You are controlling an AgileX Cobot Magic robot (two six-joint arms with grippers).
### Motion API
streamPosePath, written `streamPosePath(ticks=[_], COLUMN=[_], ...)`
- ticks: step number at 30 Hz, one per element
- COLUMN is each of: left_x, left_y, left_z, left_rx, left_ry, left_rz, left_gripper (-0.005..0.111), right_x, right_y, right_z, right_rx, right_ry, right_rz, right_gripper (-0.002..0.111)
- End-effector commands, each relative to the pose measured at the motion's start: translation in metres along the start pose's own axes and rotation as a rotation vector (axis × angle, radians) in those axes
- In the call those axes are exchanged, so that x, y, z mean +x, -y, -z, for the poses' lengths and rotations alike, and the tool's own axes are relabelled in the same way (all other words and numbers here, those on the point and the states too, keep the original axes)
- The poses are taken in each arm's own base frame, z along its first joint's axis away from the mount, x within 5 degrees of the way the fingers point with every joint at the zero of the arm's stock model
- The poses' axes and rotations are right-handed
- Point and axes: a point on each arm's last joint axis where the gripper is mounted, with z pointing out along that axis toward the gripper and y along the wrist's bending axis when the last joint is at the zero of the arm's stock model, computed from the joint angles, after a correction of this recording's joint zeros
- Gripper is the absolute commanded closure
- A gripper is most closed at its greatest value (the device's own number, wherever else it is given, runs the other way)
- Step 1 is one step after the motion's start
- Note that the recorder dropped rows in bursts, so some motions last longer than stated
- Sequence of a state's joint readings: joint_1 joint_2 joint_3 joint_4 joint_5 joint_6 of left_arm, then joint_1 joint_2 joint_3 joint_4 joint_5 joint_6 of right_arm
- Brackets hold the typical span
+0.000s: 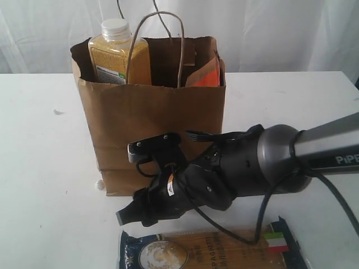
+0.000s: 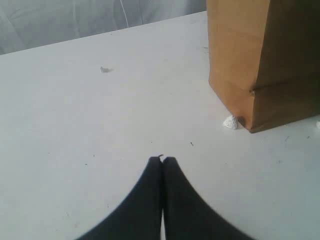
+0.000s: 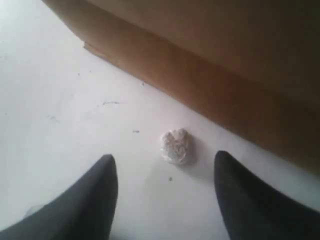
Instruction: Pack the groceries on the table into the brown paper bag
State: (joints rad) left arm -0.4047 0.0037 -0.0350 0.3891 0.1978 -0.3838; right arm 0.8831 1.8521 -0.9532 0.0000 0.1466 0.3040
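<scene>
**Right gripper (image 3: 165,167) between bag and pasta pack (image 1: 207,249), before the next pick.**
Its jaws stand apart, empty, over a white crumb (image 3: 175,145). The paper bag (image 1: 151,129) is just ahead and the pack lies on the table (image 1: 45,185) just beside the hand, opposite the bag. The next move is likely to swing over the pack and grasp it. The bag holds a bottle (image 1: 119,56) and a pouch (image 1: 208,75). The left gripper (image 2: 162,161) is clenched and empty.
</scene>
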Motion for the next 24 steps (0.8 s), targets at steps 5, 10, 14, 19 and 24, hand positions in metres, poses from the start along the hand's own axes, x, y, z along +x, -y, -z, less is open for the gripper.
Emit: streamPosePath(ticks=[5,10,14,19,24], left_x=[0.001,0.001,0.001,0.001,0.001], left_y=[0.0,0.0,0.0,0.0,0.0], left_z=[0.0,0.0,0.0,0.0,0.0], left_rx=[-0.007,-0.007,-0.007,-0.007,-0.007], left_ry=[0.003,0.003,0.003,0.003,0.003], left_rz=[-0.007,-0.007,-0.007,-0.007,-0.007], left_gripper=[0.107,0.107,0.107,0.107,0.107], right_x=[-0.008,-0.007,-0.005,-0.006,-0.018], right_y=[0.0,0.001,0.001,0.001,-0.012], right_z=[-0.018,-0.026,-0.028,-0.023,0.015], right_rx=[0.019,0.03,0.032,0.035,0.016], right_ry=[-0.048,-0.085,-0.093,-0.101,-0.073], right_rz=[0.007,0.007,0.007,0.001,0.036], right_gripper=[0.064,0.068,0.089,0.108,0.108])
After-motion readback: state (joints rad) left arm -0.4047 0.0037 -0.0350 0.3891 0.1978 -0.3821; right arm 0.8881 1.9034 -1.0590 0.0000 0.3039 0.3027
